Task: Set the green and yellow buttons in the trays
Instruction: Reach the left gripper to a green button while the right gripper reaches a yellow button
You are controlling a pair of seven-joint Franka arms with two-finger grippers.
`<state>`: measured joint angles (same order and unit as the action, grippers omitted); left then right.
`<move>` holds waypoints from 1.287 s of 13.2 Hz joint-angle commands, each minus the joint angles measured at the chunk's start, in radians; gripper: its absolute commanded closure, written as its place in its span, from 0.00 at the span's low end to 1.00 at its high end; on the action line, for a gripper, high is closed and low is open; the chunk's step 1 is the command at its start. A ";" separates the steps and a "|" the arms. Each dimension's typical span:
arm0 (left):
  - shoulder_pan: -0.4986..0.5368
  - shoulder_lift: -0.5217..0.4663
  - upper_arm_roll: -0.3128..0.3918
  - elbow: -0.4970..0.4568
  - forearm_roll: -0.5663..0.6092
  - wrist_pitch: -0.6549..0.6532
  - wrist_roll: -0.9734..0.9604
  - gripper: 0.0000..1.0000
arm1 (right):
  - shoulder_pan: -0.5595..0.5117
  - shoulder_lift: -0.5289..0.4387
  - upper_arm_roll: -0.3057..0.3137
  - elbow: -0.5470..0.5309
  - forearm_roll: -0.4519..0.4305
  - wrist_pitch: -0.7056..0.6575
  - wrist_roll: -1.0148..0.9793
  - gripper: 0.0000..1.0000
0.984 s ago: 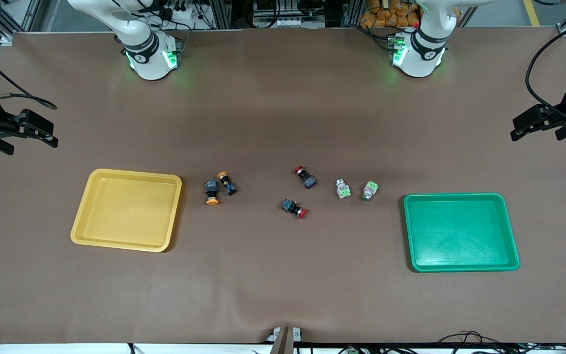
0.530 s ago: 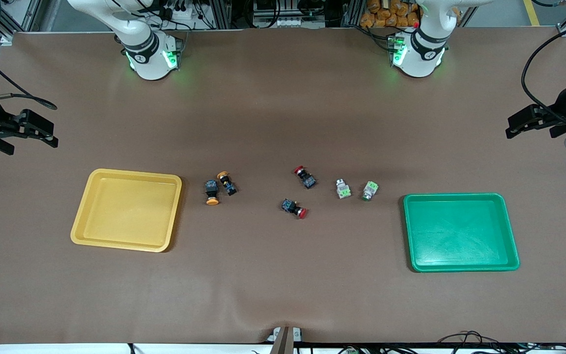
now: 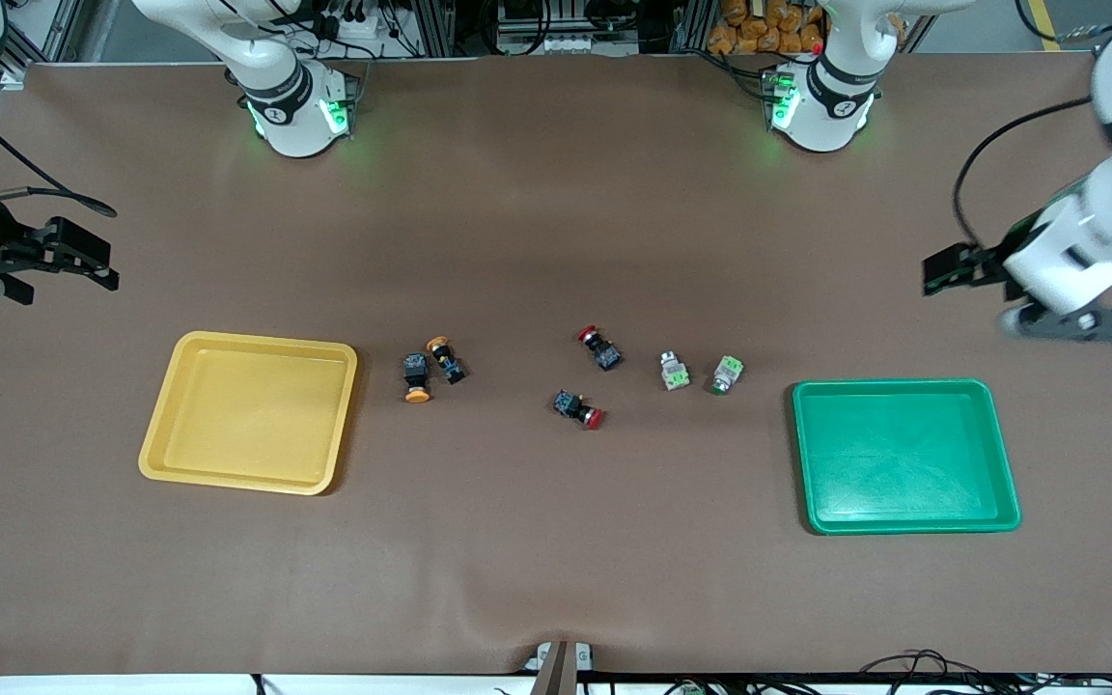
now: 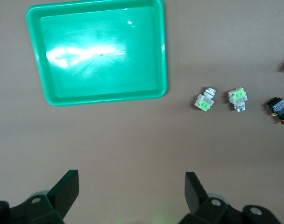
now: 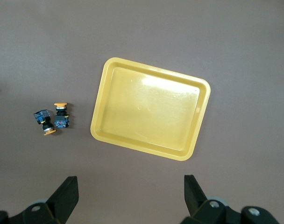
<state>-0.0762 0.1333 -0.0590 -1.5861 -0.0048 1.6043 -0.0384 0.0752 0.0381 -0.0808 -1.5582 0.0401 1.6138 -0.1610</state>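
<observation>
The tabletop (image 3: 556,541) is plain brown, with one yellow tray (image 3: 249,412) and one green tray (image 3: 906,456). Two buttons (image 3: 701,371) are whitish-grey with light green, two switches (image 3: 430,367) black-and-blue with orange-yellow caps, two more switches (image 3: 590,376) black with red caps.

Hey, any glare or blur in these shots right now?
Left wrist view: a bright white glare patch on the green tray floor. Right wrist view: faint sheen on the yellow tray, otherwise even light. Front view: the left arm looks smeared by motion; green base lights tint the table.

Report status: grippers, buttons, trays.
Left gripper open above table by green tray; right gripper open near yellow tray. All four green and yellow buttons on table, trays unfilled. Red-capped switches between pairs.
</observation>
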 commanded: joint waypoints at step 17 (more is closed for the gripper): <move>-0.244 0.347 -0.010 -0.325 0.020 0.644 0.017 0.00 | 0.305 0.114 -0.002 -0.092 0.017 0.136 0.440 0.00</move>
<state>-0.3136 0.4913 -0.0716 -1.8733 -0.0037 2.2141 -0.0254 0.3364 0.1335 -0.0739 -1.6439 0.0411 1.7418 0.2218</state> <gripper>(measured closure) 0.000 0.000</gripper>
